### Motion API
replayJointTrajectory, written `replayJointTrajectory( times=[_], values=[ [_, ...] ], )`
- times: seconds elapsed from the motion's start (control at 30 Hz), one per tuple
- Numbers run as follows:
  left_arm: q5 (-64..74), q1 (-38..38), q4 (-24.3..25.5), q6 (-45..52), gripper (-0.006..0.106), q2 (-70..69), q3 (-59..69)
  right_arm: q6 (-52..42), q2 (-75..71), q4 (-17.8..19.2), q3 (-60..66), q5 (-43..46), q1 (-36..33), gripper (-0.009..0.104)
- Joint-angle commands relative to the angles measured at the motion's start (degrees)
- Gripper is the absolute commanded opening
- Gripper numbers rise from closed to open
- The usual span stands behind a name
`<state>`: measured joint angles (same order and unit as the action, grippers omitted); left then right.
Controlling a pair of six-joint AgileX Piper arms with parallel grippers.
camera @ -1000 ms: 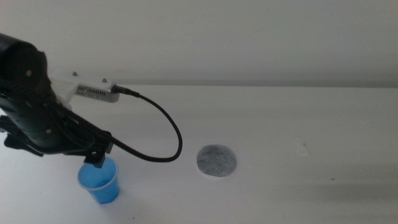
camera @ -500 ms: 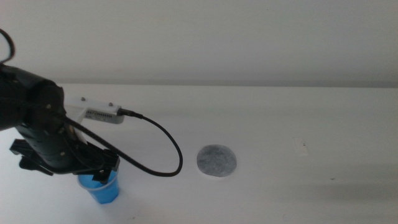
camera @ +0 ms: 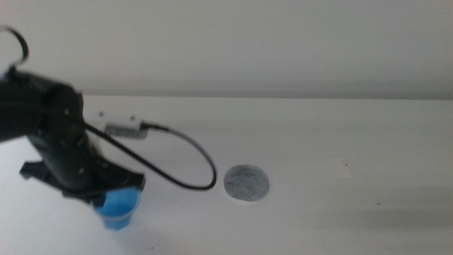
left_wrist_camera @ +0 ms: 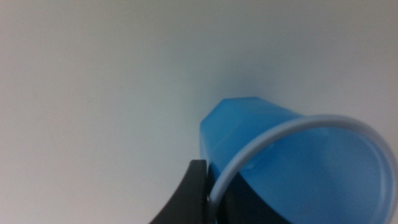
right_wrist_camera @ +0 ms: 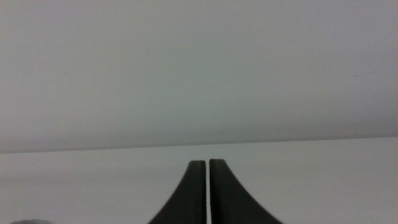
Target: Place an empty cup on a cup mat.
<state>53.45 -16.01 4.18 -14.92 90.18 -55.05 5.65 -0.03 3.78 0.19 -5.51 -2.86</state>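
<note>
The translucent blue cup stands upright at the table's front left, its rim covered by my left arm. My left gripper is right on top of it. In the left wrist view the two dark jaws stand one outside and one inside the cup's wall, and my left gripper is shut on the pale rim. The round speckled grey cup mat lies flat and bare to the cup's right, well apart from it. My right gripper is shut and empty above bare table and does not show in the middle view.
A black cable loops from the left arm's white wrist camera down toward the mat's left side. The white table runs back to a pale wall.
My left arm has come down and shifted right over the cup, so the cup's open rim is now covered. The cup has shifted slightly, and the mat has stayed in place.
</note>
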Motion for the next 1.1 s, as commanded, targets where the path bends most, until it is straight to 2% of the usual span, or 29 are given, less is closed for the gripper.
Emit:
replayJointTrajectory(
  times=[0.0, 0.17, 0.43, 0.7, 1.07],
  values=[
    [3.7, -2.6, -1.4, -3.3, -0.002, -1.5, -4.1, -0.1, -2.1, 0.6, 2.0, 0.3, 0.0, -0.002],
    [7.7, -10.4, -2.3, -9.1, -0.002, 3.1, -16.2, -0.1, -2.1, 0.6, 2.0, 0.3, 0.0, -0.002],
    [14.2, -20.4, -2.9, -9.5, -0.002, 19.3, -36.0, -0.1, -2.1, 0.6, 2.0, 0.3, 0.0, -0.002],
    [15.4, -21.1, -3.8, -9.1, -0.002, 28.0, -46.6, -0.1, -2.1, 0.6, 2.0, 0.3, 0.0, -0.002],
    [13.1, -21.1, -5.2, -9.3, -0.002, 32.1, -48.2, -0.1, -2.1, 0.6, 2.0, 0.3, 0.0, -0.002]
  ],
)
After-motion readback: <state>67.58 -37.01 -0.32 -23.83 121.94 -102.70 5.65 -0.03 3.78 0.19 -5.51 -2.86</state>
